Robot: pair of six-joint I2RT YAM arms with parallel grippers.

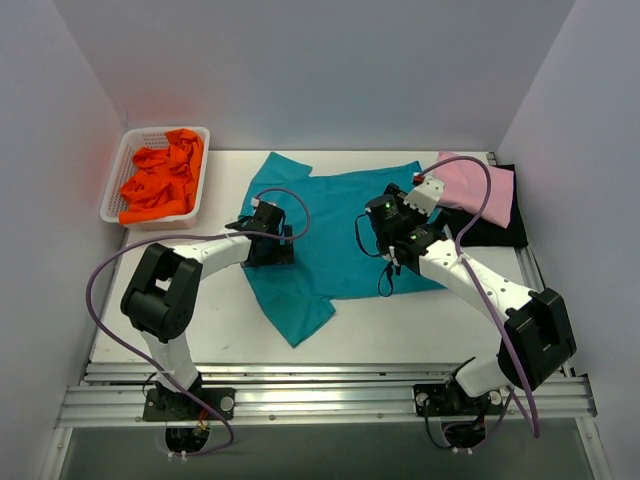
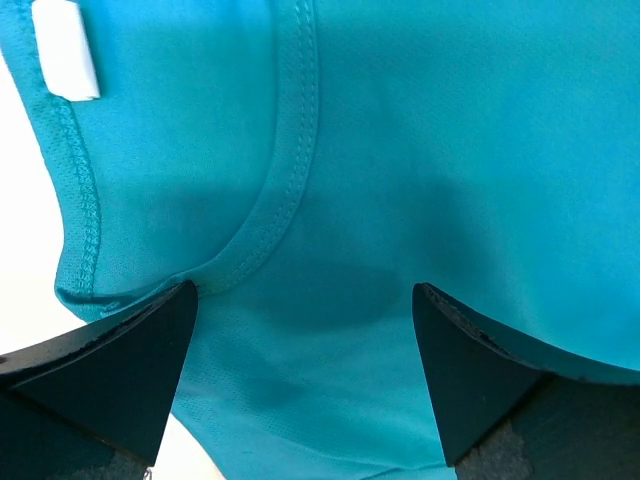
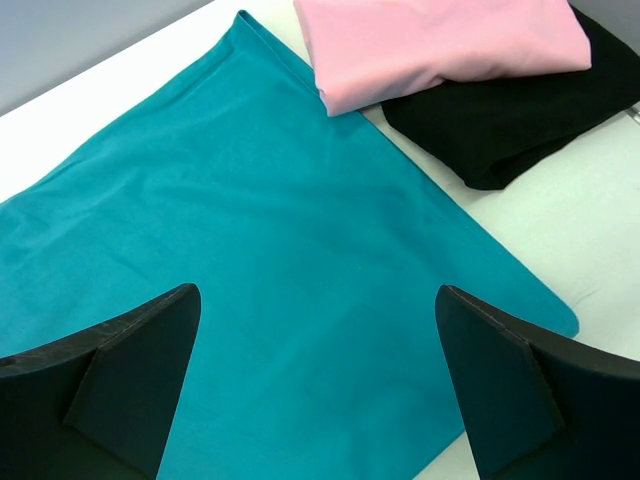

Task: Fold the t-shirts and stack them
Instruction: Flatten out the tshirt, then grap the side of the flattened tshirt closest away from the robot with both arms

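The teal t-shirt point(image 1: 335, 225) lies spread on the white table's middle. My left gripper point(image 1: 266, 238) is open low over its left side, the collar seam point(image 2: 285, 190) and white label point(image 2: 68, 50) between and beyond its fingers point(image 2: 120, 370). My right gripper point(image 1: 392, 225) is open above the shirt's right part point(image 3: 300, 260), touching nothing. A folded pink t-shirt point(image 1: 478, 186) lies on a folded black t-shirt point(image 1: 497, 226) at the far right; both show in the right wrist view point(image 3: 440, 40), point(image 3: 510, 120). Orange t-shirts point(image 1: 162, 178) are bunched in the basket.
A white mesh basket point(image 1: 118, 170) stands at the table's far left corner. Grey walls close the left, back and right. Purple cables loop from both arms. A metal rail point(image 1: 330, 395) runs along the near edge.
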